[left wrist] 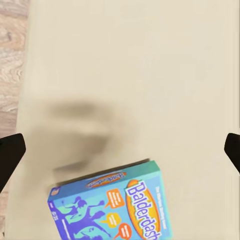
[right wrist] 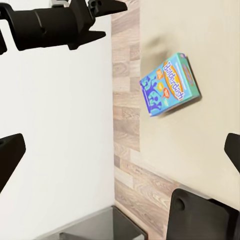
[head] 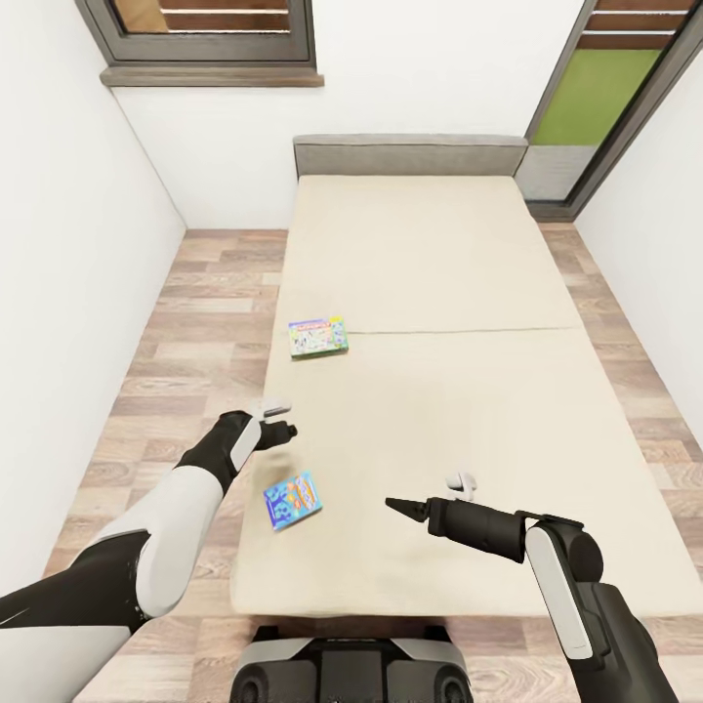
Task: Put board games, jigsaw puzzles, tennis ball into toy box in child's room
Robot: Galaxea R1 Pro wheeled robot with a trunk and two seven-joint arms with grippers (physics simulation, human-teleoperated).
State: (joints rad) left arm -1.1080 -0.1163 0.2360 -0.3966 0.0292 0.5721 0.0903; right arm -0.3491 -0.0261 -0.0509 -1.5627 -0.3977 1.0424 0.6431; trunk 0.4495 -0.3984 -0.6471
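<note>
Beige mattress covers the whole bed (head: 439,293), which runs away from the robot to a grey headboard under a white wall, with wood-plank floor (head: 195,322) along both long sides.

Two board games lie on the bed, both close to its left edge. The nearer one, a blue Balderdash box (head: 293,500), rests flat and slightly askew near the left front corner; the name reads clearly in the left wrist view (left wrist: 112,205), and the right wrist view (right wrist: 170,84) shows it a little in from the mattress edge. The second, a green-edged box (head: 318,337) with a pale printed face, sits farther up the same edge, about halfway along the bed beside the seam across the mattress. The two boxes are well apart.

The left gripper (head: 276,420) hangs above the left edge of the bed, between the two boxes and nearer the blue one, touching neither. Its dark fingertips (left wrist: 11,150) sit at opposite margins of its wrist view, so the jaws are spread wide and empty.

The right gripper (head: 398,506) reaches over the front part of the mattress, pointing toward the blue box but clear of it. Its fingertips (right wrist: 10,155) are likewise far apart, holding nothing.
</note>
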